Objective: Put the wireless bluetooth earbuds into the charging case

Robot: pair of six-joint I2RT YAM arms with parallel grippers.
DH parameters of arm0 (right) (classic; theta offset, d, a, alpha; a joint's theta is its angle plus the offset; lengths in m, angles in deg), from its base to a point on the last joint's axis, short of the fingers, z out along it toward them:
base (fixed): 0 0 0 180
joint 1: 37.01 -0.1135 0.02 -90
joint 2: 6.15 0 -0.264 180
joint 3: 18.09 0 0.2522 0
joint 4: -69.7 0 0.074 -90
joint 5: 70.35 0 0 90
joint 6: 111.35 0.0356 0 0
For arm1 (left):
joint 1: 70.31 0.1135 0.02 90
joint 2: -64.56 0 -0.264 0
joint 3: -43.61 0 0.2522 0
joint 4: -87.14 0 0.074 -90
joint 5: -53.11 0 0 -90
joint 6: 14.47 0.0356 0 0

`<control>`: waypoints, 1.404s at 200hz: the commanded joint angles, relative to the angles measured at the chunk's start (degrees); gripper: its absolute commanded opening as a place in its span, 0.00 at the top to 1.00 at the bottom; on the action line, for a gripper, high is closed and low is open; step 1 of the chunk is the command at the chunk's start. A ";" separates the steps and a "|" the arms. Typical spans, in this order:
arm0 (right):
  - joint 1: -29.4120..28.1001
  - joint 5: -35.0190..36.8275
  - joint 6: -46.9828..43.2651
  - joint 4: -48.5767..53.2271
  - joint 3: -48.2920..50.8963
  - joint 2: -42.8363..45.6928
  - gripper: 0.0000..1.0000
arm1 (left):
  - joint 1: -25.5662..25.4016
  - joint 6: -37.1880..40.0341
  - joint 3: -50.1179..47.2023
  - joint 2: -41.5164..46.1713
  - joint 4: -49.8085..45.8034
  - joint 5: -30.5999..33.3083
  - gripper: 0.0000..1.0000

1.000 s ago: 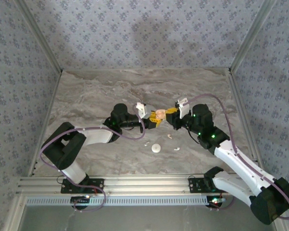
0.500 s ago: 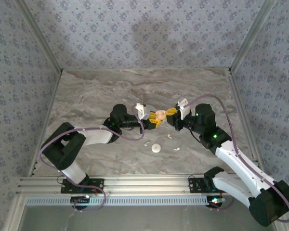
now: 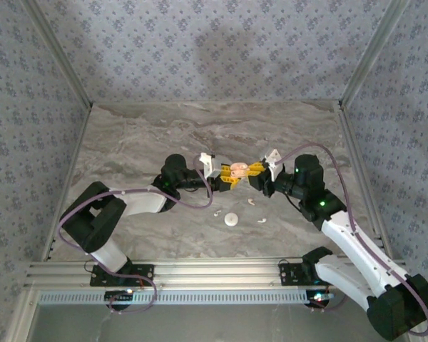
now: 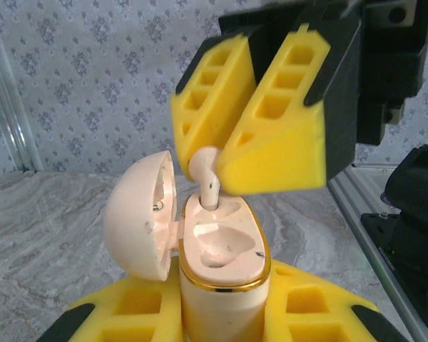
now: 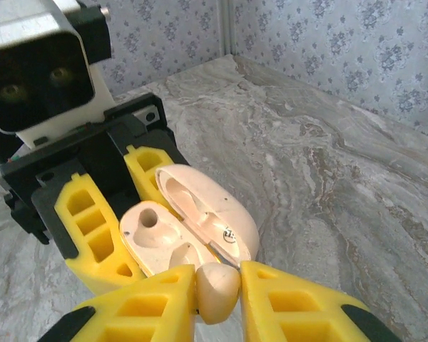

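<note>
The peach charging case (image 4: 225, 292) stands upright with its lid (image 4: 139, 214) swung open to the left, and my left gripper (image 4: 221, 317) is shut on its body. One of its sockets is bare. My right gripper (image 5: 217, 281) is shut on a whitish earbud (image 5: 219, 292). In the left wrist view that earbud (image 4: 205, 171) hangs from the right gripper (image 4: 217, 167) with its stem tip in the case's far socket. From above, the left gripper (image 3: 225, 178) and right gripper (image 3: 252, 171) meet at the case (image 3: 237, 169) over mid-table.
Three loose white earbuds lie on the marble table (image 3: 143, 135) just near of the grippers: one (image 3: 216, 211), another (image 3: 251, 201), a third (image 3: 262, 219). A round white piece (image 3: 231, 219) lies among them. Metal rails run along the table's sides.
The right gripper has drifted slightly toward the bases. The right gripper has closed in on the case, bringing the earbud over its open top.
</note>
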 commanded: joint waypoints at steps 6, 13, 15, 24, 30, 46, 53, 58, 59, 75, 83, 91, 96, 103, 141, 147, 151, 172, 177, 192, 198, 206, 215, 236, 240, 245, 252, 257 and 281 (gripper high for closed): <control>0.51 -4.52 -3.10 2.96 0.86 0.39 0.76 | -0.31 -0.46 0.71 2.80 5.20 -1.20 0.82; 0.92 -4.56 -3.10 3.04 0.71 0.32 0.76 | -0.33 -0.45 0.75 2.92 5.14 -1.27 0.82; 1.01 -4.56 -3.06 3.00 0.59 0.35 0.76 | -0.31 -0.46 0.71 2.92 5.09 -1.28 0.82; 1.51 -5.02 -2.76 2.90 0.21 0.36 0.76 | -0.32 -0.45 0.75 2.96 5.05 -1.40 0.82; 1.92 -5.33 -2.54 2.88 -0.02 0.22 0.76 | -0.33 -0.45 0.75 2.98 4.95 -1.38 0.82; 2.46 -6.00 -2.31 2.97 -0.98 0.17 0.76 | -0.43 -0.07 0.92 2.97 4.44 -1.33 0.82; 2.54 -6.34 -2.31 3.18 -1.37 0.04 0.76 | -0.38 0.22 1.00 2.98 3.98 -1.29 0.82; 2.64 -6.49 -2.31 3.42 -1.72 -0.06 0.76 | -0.41 0.56 1.02 3.02 3.62 -1.22 0.82; 2.64 -6.54 -2.31 3.41 -1.88 -0.10 0.76 | -0.43 0.62 1.02 3.06 3.54 -1.21 0.82; 2.66 -7.15 -2.31 4.32 -2.74 -0.64 0.76 | -0.59 1.43 0.95 3.17 2.71 -1.02 0.82; 2.66 -7.49 -2.31 4.77 -3.12 -0.95 0.76 | -0.62 1.89 0.93 3.27 2.35 -0.96 0.82; 2.69 -7.77 -2.31 5.09 -3.28 -1.26 0.75 | -0.74 2.40 0.93 3.33 1.79 -0.94 0.82; 2.75 -7.90 -2.31 5.23 -3.51 -1.51 0.75 | -0.84 2.76 1.00 3.49 1.36 -0.88 0.82; 2.78 -8.20 -2.30 5.54 -3.73 -1.84 0.75 | -0.85 3.26 1.06 3.62 0.85 -0.85 0.82; 2.81 -9.60 -2.49 6.65 -4.65 -3.35 0.73 | -1.13 4.03 0.85 4.11 -0.13 -0.09 0.81; 2.77 -9.71 -2.49 6.65 -4.68 -3.37 0.72 | -1.13 4.15 0.84 4.13 -0.22 0.02 0.81; 2.78 -9.77 -2.49 6.61 -4.67 -3.35 0.72 | -1.09 4.15 0.84 4.15 -0.31 0.10 0.81; 2.78 -10.10 -2.49 6.67 -5.01 -3.62 0.71 | -1.10 4.29 1.02 4.16 -0.92 0.20 0.81; 2.82 -10.18 -2.48 6.73 -5.06 -3.59 0.70 | -1.15 4.36 1.02 4.15 -0.93 0.28 0.81; 2.79 -10.28 -2.33 6.72 -5.23 -3.50 0.67 | -1.14 4.41 1.00 4.08 -1.10 0.55 0.81; 2.77 -10.28 -2.24 6.65 -5.23 -3.49 0.67 | -1.12 4.38 1.02 4.03 -1.19 0.64 0.81; 2.81 -10.28 -2.18 6.64 -5.24 -3.43 0.66 | -1.15 4.40 0.94 3.99 -1.29 0.85 0.81; 2.75 -10.25 -2.08 6.59 -5.20 -3.39 0.65 | -1.19 4.40 0.93 3.94 -1.37 1.23 0.81; 2.78 -10.04 -1.58 6.57 -5.24 -3.04 0.62 | -1.19 4.43 0.76 3.72 -1.37 2.26 0.81; 2.76 -9.87 -1.48 6.49 -5.20 -2.91 0.62 | -1.18 4.46 0.76 3.64 -1.29 2.38 0.81; 2.79 -9.68 -1.36 6.48 -5.16 -2.95 0.62 | -1.23 4.50 0.75 3.55 -1.28 2.56 0.81; 2.74 -9.36 -1.14 6.47 -5.20 -2.81 0.61 | -1.18 4.48 0.69 3.33 -1.19 2.94 0.81; 2.77 -9.24 -0.87 6.40 -5.20 -2.77 0.60 | -1.20 4.47 0.67 3.24 -1.12 3.21 0.81; 2.79 -7.78 1.01 6.95 -5.60 -2.91 0.54 | -1.18 4.24 0.57 2.17 -0.58 4.49 0.81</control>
